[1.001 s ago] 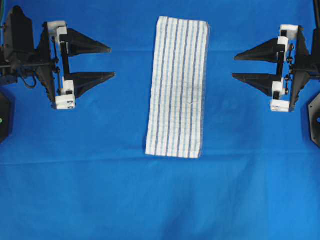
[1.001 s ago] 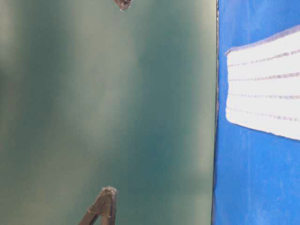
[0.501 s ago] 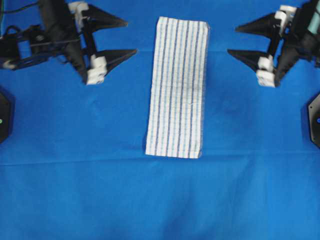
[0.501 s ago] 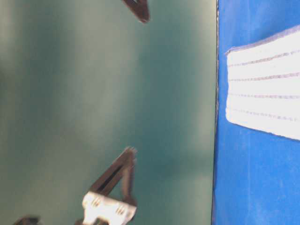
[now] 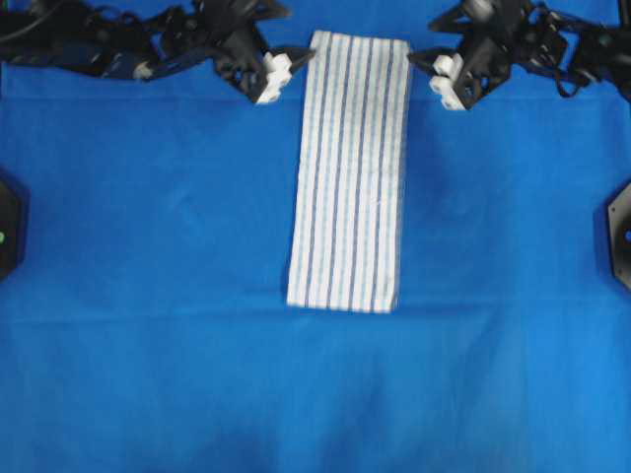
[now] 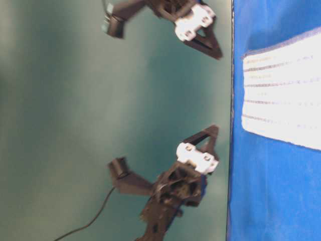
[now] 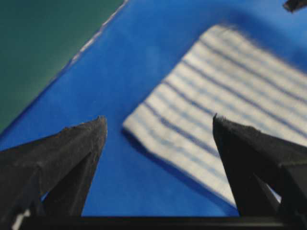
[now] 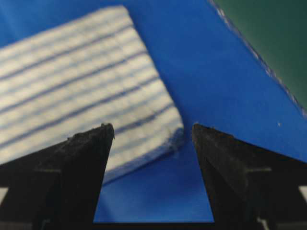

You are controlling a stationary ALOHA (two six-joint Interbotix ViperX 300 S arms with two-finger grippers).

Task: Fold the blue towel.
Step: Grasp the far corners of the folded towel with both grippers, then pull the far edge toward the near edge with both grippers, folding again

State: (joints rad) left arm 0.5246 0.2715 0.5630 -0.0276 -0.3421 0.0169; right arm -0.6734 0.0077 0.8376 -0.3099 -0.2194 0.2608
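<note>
A plain blue cloth covers the whole table in the overhead view, with a few soft creases and wide bare stretches to the left, right and near side of the towel. In the table-level view the cloth's far edge runs as a straight line against a dark green backdrop.

The blue towel lies flat near the middle of the cloth, a narrow rectangle of white weave with thin dark-blue and light-blue stripes. Its long axis runs from the far edge of the overhead view toward the near side, and the stripes follow that axis. Its far short end sits close to the cloth's far edge; its near short end stops about mid-table.

Both arms reach in along the far edge and angle toward the towel's two far corners. The left gripper hangs just beside the far left corner, its fingers spread wide and holding nothing, the corner showing between them. The right gripper hangs just beside the far right corner, its fingers likewise spread wide and holding nothing, framing that corner.
</note>
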